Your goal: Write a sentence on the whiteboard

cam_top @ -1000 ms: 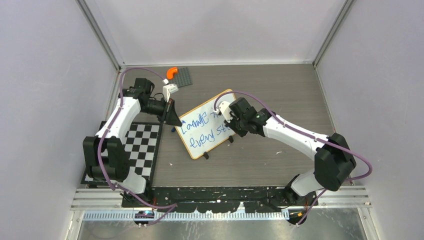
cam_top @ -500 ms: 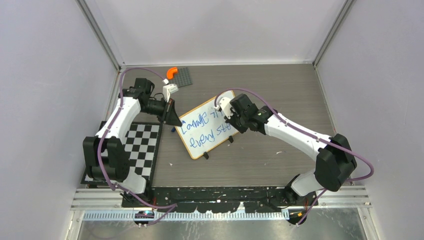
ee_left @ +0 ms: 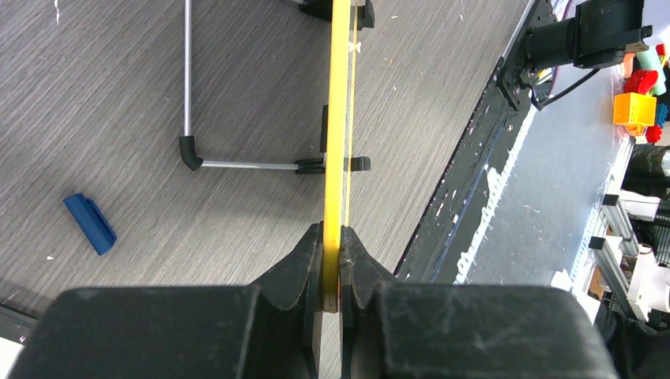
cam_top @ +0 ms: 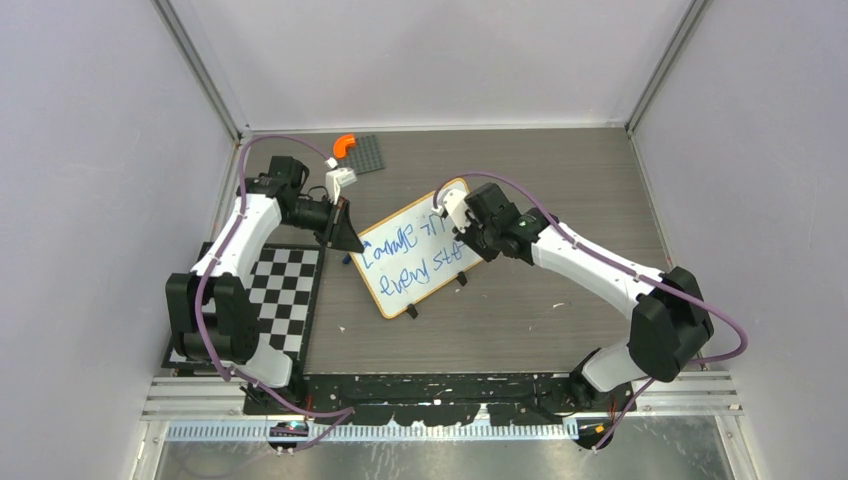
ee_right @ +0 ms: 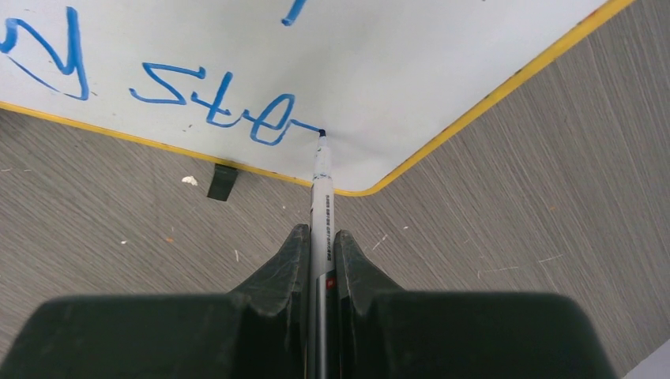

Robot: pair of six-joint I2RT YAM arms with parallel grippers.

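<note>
While the left claw (ee_left: 332, 267) pinches the whiteboard (cam_top: 404, 297) by its rim mid-worktop (cam_top: 560, 180), the right claw (ee_right: 320, 264) grips a marker (ee_right: 321, 178).
Its tip touches the board just past the last letters of the sentence (cam_top: 412, 258), with little white left before the rounded corner.

From a second ago to now, just one small move, all on the right side. Seen from above: a slide of the right gripper (ee_right: 320, 237) and its pen (ee_right: 321, 178), bit by bit, toward the back and a little to the right, over the right end of the whiteboard (cam_top: 403, 292). Same swing for the right arm (cam_top: 590, 268), and for the white wrist camera (cam_top: 451, 206), now close to the board's far corner. More of the sentence (cam_top: 413, 262) out in the open because of that. A second ago, end of the lower line half hidden under the gripper. Now "every ste" easy to read.
</note>
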